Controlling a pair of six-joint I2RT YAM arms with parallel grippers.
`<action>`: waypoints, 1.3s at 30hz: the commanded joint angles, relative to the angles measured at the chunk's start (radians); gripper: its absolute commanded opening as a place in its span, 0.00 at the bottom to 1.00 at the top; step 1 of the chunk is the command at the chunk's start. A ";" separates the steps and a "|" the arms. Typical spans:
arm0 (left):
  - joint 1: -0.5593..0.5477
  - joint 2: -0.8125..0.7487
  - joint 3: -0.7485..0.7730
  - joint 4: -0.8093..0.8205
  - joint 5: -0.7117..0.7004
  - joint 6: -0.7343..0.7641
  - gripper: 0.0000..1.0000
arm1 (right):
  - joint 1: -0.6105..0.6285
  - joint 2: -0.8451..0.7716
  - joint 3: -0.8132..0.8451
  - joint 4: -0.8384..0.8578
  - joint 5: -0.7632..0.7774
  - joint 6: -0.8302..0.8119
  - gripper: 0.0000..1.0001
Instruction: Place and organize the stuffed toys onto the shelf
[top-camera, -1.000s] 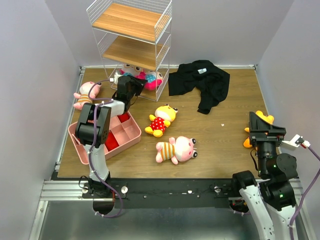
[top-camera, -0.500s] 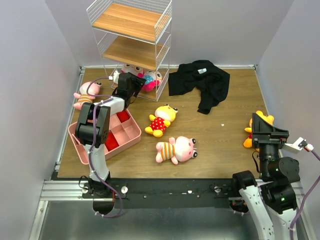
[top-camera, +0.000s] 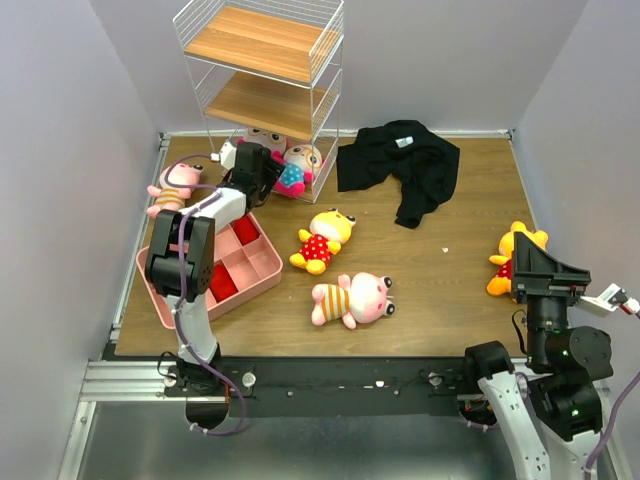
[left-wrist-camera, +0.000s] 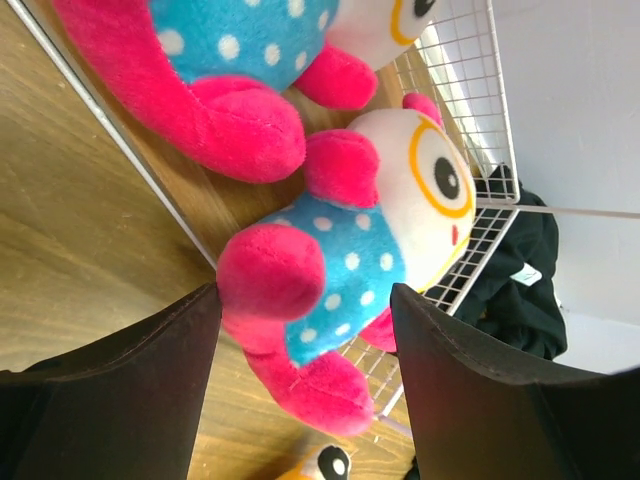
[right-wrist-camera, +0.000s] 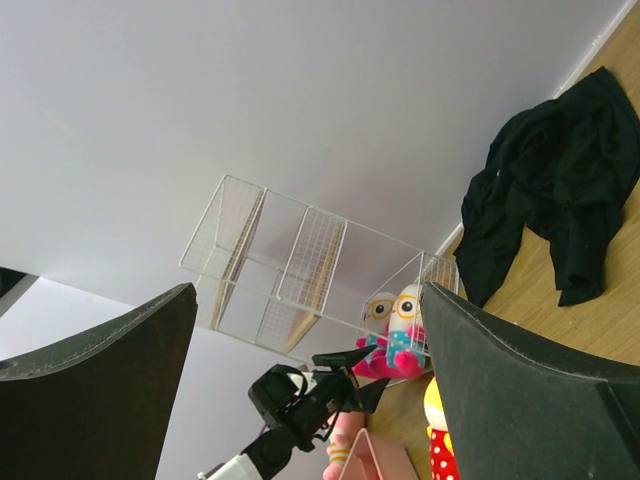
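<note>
Low down the shelf (top-camera: 262, 62), on its bottom tier, stand two white-faced stuffed toys with glasses (top-camera: 298, 165), (top-camera: 265, 138). My left gripper (top-camera: 266, 170) is open at that tier's front. In the left wrist view the nearer toy (left-wrist-camera: 345, 270), blue-dotted with pink limbs, sits loose between the open gripper (left-wrist-camera: 303, 300) fingers, beside the other toy (left-wrist-camera: 230, 60). My right gripper (top-camera: 542, 268) hangs open and empty near a yellow toy (top-camera: 510, 258). On the floor lie a second yellow toy (top-camera: 322, 240), a pink striped toy (top-camera: 352, 298) and another pink one (top-camera: 172, 186).
A black cloth garment (top-camera: 405, 170) lies crumpled at the back right. A pink compartment tray (top-camera: 255, 268) sits under my left arm. The right wrist view looks across at the shelf (right-wrist-camera: 290, 260), the white-faced toys (right-wrist-camera: 395, 320) and the garment (right-wrist-camera: 550, 190). Grey walls close in the floor.
My left gripper has opened and let go of the white-faced toy on the bottom tier. My right arm has moved slightly, uncovering more of the yellow toy.
</note>
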 joint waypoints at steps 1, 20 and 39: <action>-0.005 -0.058 0.028 -0.076 -0.069 0.022 0.77 | -0.003 -0.020 0.044 -0.051 0.016 0.002 1.00; -0.057 0.000 0.054 -0.122 -0.089 -0.010 0.71 | -0.003 -0.025 0.045 -0.055 0.021 0.013 1.00; -0.060 0.094 0.036 0.178 -0.039 -0.075 0.57 | -0.002 -0.022 0.028 -0.006 0.068 -0.036 1.00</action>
